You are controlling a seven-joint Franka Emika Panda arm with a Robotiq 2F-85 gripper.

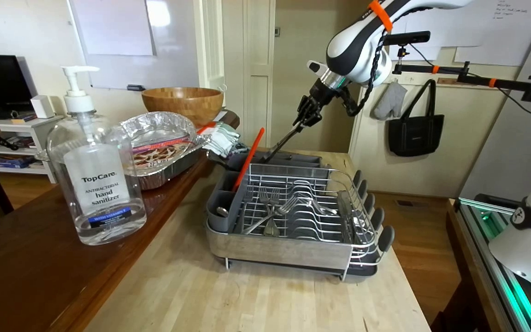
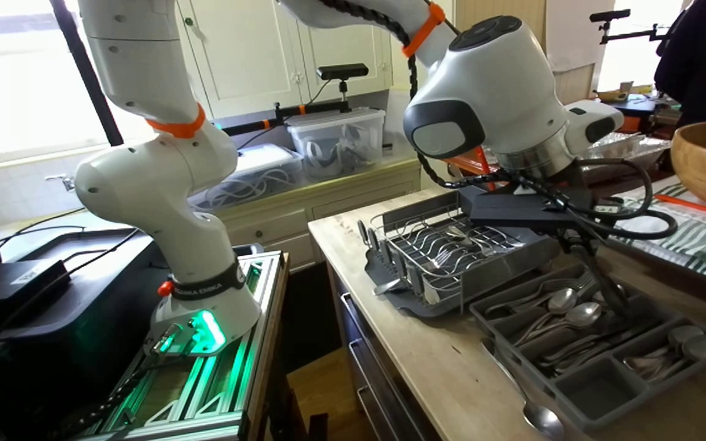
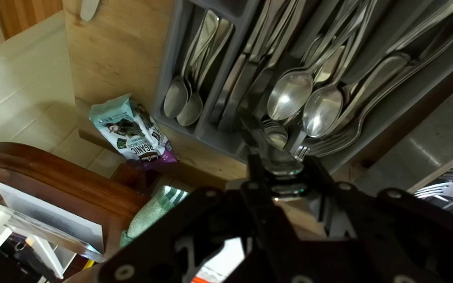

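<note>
At lower centre of the wrist view, the gripper (image 3: 284, 164) clasps a metal knife (image 3: 269, 148), likely stiff, light and slippery, best held around its handle.

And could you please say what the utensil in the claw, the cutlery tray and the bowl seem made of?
Utensil: probably polished metal, perhaps steel, given its bright glints.
Cutlery tray: likely matte plastic, being dull grey with moulded-looking compartments.
Bowl: apparently wood, smoothly finished, judging by its striped brown grain.
</note>
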